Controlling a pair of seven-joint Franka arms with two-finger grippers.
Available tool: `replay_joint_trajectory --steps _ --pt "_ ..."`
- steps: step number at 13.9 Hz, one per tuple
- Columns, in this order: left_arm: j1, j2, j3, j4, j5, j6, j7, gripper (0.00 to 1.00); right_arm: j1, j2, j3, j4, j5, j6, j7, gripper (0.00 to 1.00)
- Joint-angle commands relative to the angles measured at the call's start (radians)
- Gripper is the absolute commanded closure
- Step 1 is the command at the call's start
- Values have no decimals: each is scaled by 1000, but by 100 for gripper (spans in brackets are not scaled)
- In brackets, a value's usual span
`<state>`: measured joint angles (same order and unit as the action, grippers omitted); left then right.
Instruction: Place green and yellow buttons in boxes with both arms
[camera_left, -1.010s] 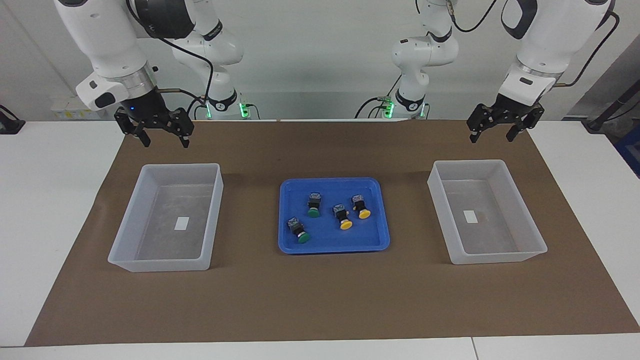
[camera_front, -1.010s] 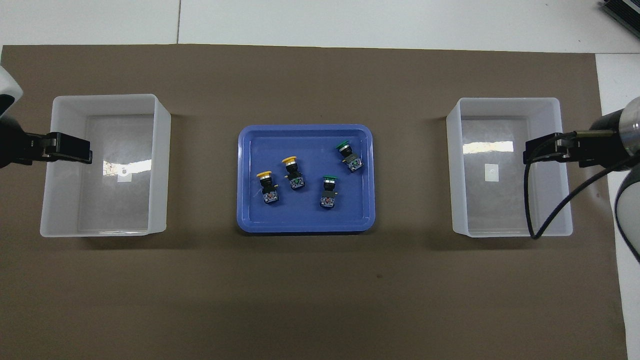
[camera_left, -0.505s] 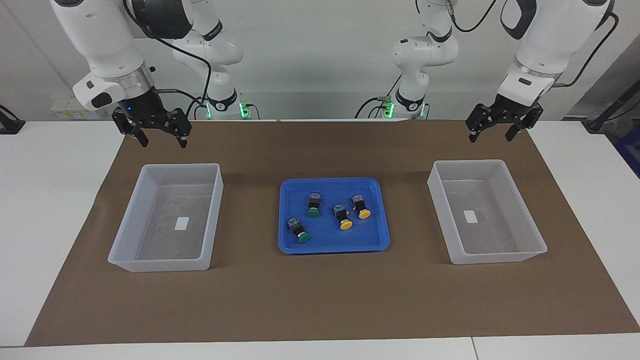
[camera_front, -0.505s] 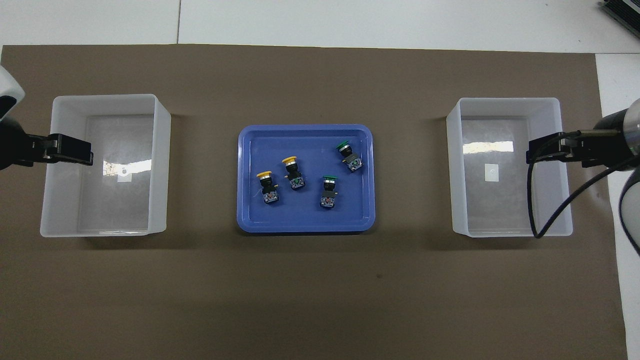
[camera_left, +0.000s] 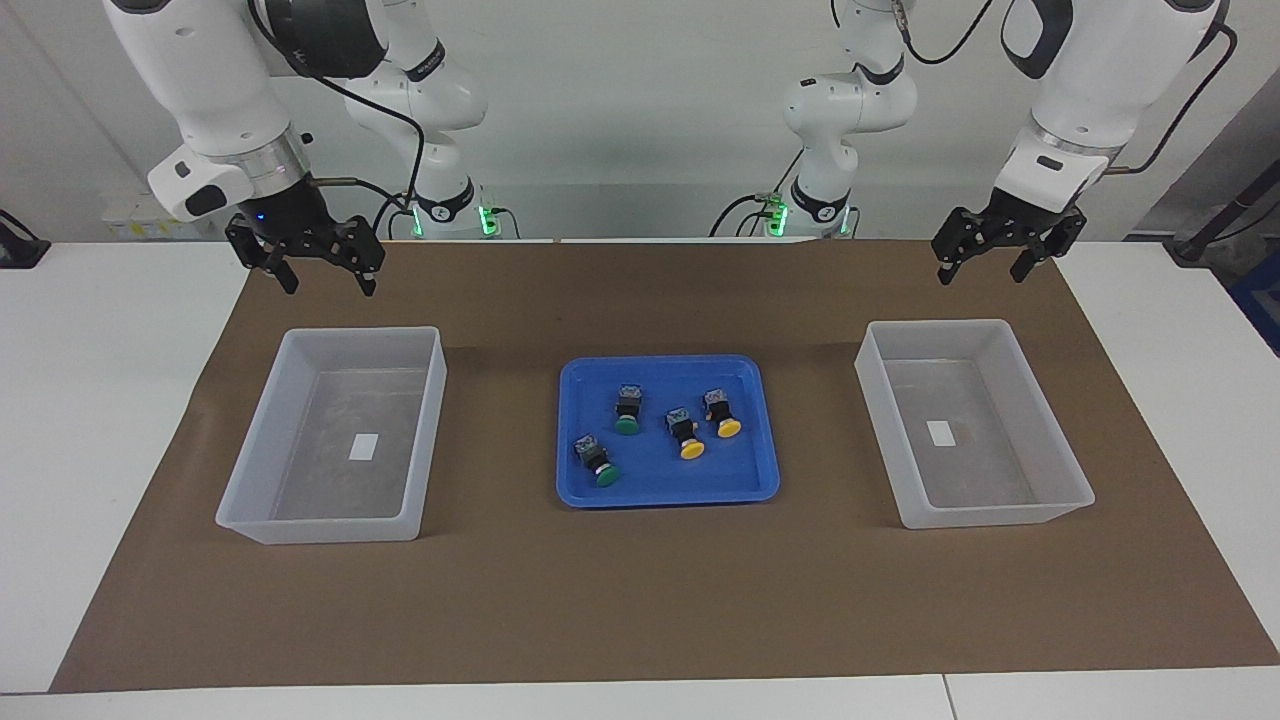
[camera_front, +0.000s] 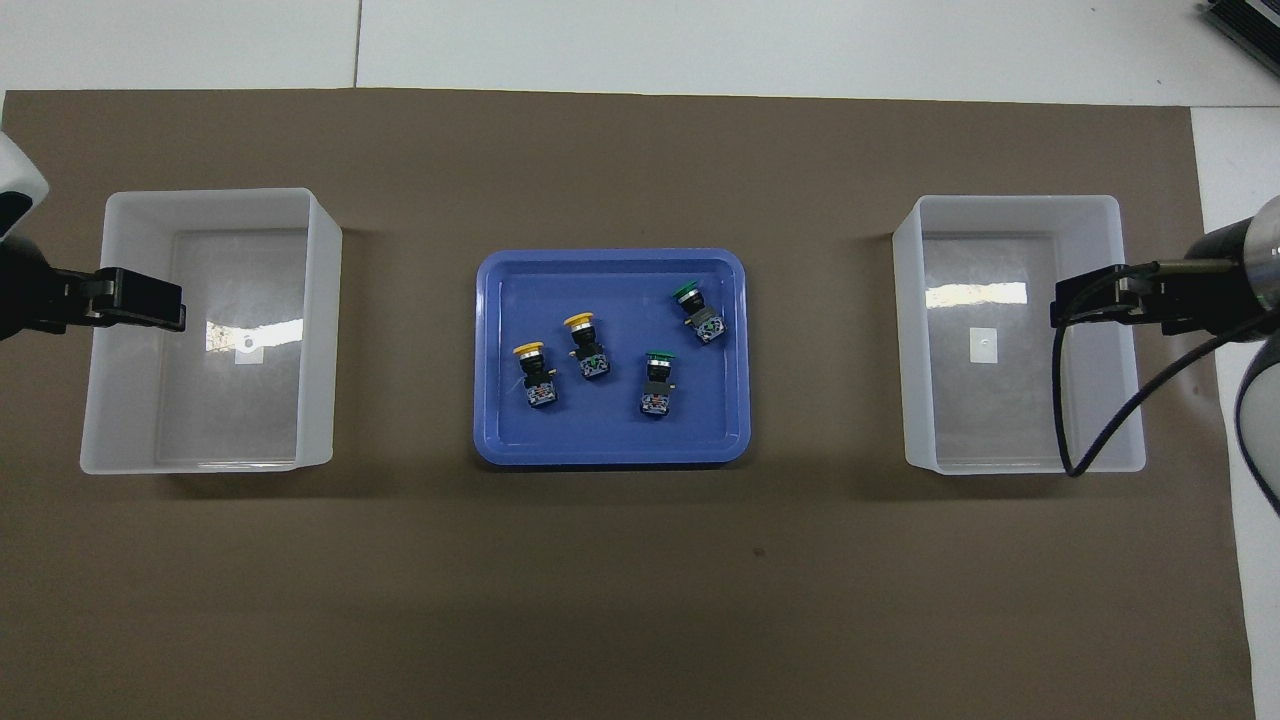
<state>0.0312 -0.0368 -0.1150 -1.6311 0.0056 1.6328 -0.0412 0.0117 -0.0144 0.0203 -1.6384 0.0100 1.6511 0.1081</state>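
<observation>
All 4 buttons, 2 green buttons (camera_left: 627, 426) and 2 yellow buttons (camera_left: 691, 450), lie unmoved in the blue tray (camera_left: 760, 430) at the bench's centre. Both boxes (camera_left: 432, 400), at 3 and 9 o'clock, hold nothing. Over the last second the right gripper (camera_left: 320, 275) and left gripper (camera_left: 985, 262) barely shift, jaws wide and holding nothing: no pick has started.

White desk (camera_left: 120, 400) carrying brown paper mat (camera_left: 650, 590), covering most of it. Sitting on mat: blue tray (camera_left: 668, 495) at centre, two translucent boxes (camera_left: 330, 525) (camera_left: 985, 515) flanking it, one toward each arm's end.
</observation>
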Motion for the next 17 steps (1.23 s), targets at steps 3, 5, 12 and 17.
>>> replay_joint_trajectory --steps 3,5,12,17 --pt "-2 -32 6 -36 5 1 3 0 -6 -9 6 -11 2 -4 5 0" --pt "-10 -32 6 -36 5 1 -2 0 -6 -9 6 -11 2 -4 5 0" --pt "-2 -32 6 -36 5 -4 0 0 -6 -9 6 -11 2 -4 5 0" --pt "-10 -32 6 -39 5 1 10 0 -6 -9 6 -11 2 -4 5 0"
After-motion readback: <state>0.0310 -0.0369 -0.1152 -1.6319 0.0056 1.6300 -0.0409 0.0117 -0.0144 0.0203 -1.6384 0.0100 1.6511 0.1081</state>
